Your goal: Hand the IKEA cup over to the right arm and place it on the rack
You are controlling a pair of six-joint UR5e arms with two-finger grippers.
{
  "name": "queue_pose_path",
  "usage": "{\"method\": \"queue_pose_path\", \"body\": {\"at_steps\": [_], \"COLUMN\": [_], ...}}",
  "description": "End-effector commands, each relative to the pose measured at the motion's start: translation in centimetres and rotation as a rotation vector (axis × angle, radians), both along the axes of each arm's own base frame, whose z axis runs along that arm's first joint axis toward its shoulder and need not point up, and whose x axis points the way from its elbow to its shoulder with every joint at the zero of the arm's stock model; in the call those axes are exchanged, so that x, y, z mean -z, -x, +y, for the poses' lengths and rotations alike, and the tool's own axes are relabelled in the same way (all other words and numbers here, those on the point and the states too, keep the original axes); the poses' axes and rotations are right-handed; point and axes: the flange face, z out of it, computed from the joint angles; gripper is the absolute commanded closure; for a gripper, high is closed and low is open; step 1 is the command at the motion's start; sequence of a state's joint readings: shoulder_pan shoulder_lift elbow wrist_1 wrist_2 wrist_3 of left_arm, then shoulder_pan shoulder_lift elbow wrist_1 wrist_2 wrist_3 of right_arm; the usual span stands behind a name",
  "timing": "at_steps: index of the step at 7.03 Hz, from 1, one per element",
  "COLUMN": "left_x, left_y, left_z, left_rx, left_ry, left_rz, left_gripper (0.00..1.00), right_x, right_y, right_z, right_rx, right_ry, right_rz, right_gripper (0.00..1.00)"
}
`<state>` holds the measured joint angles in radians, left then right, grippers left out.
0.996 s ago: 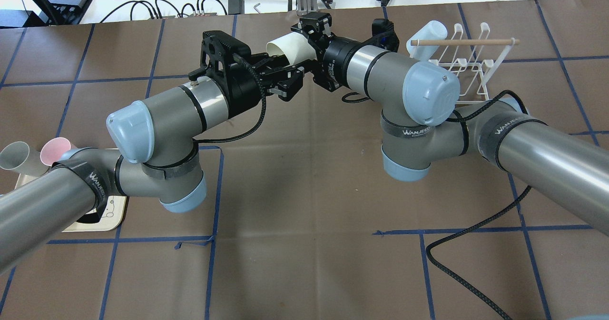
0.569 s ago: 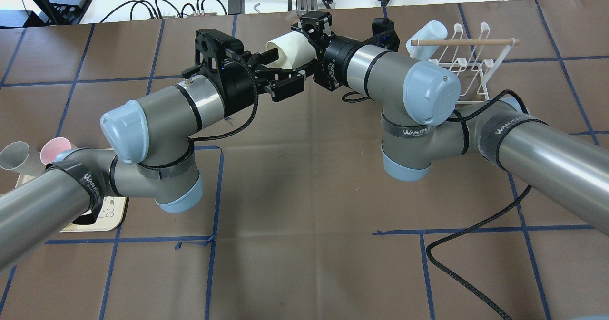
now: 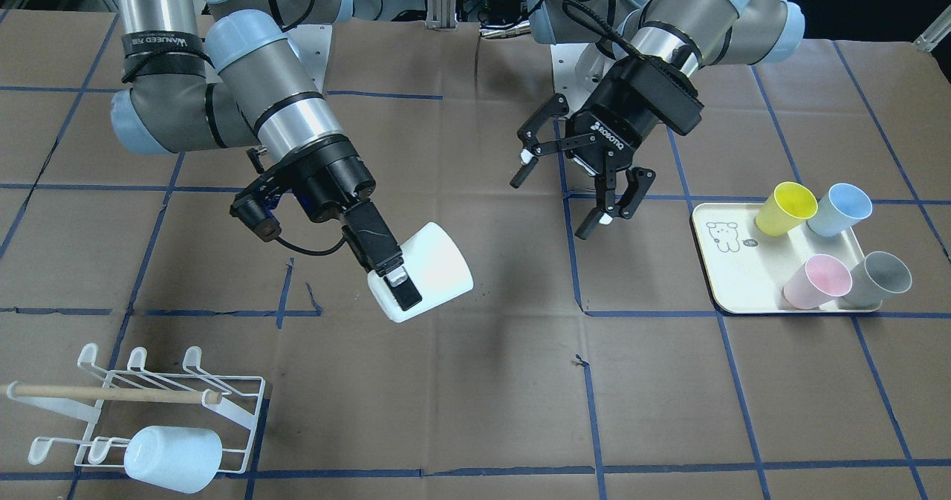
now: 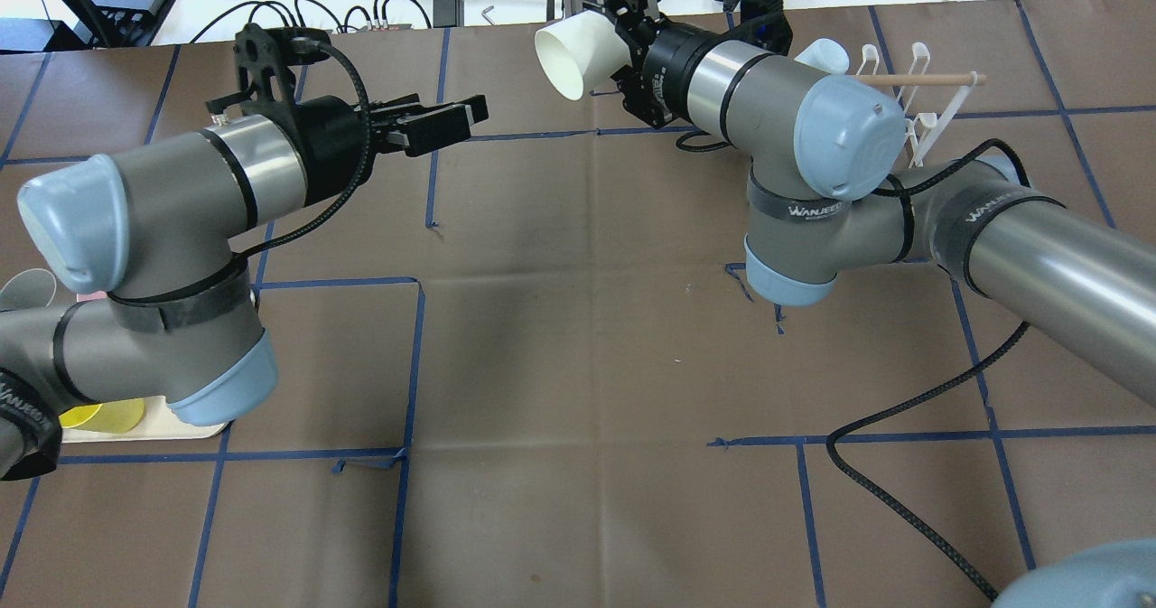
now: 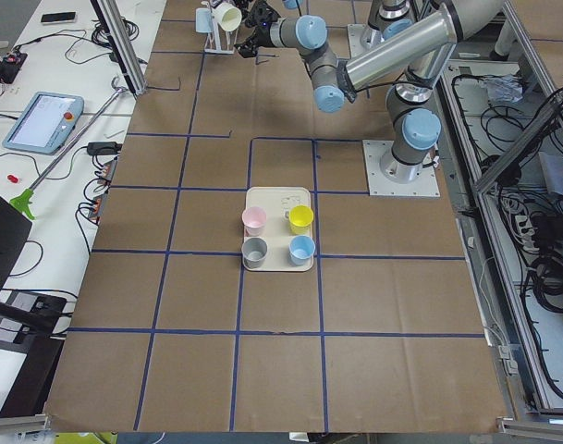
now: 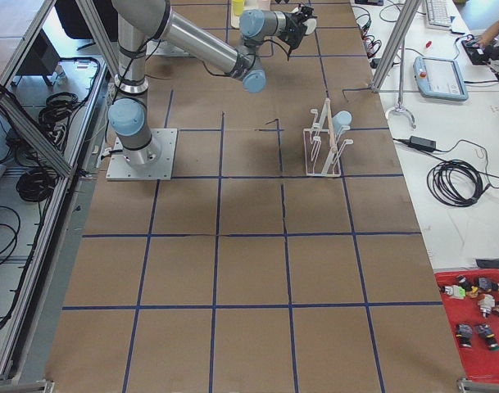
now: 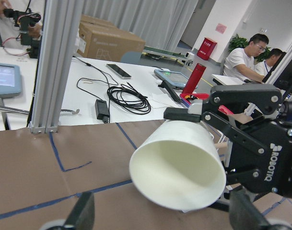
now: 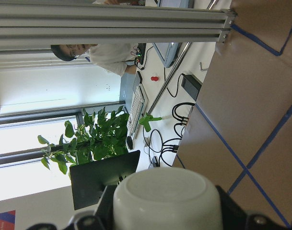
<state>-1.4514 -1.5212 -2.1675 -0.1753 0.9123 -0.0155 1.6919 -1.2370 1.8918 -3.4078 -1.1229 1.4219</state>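
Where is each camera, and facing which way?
Front-facing: across the table, facing robot; right arm holds white cup.
Overhead: behind the shoulders, looking forward; left arm too.
Exterior left: table end, tray side; arms far.
Exterior right: opposite end, rack side; arms far.
Left wrist: faces cup's mouth; own jaws.
Right wrist: over cup's base, jaws flanking.
Wrist views share the cup.
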Motion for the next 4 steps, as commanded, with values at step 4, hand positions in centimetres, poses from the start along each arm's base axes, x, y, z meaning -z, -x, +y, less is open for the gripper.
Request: {"method": "queue_pose_path", "body": {"at_steps": [4], "left_x": [-2.9], "left_y": [-7.2], "left_z": [-3.1], "left_rx": [-0.289], "left_ry": [-0.702], "left_rz": [-0.401], "left_gripper": [0.01], "right_x": [-0.6], "right_y": [10.8], "right_z": [-4.1], "right_rx": [0.176], "right_ry": [0.241], "right_rz": [0.648], "right_gripper": [0.91]}}
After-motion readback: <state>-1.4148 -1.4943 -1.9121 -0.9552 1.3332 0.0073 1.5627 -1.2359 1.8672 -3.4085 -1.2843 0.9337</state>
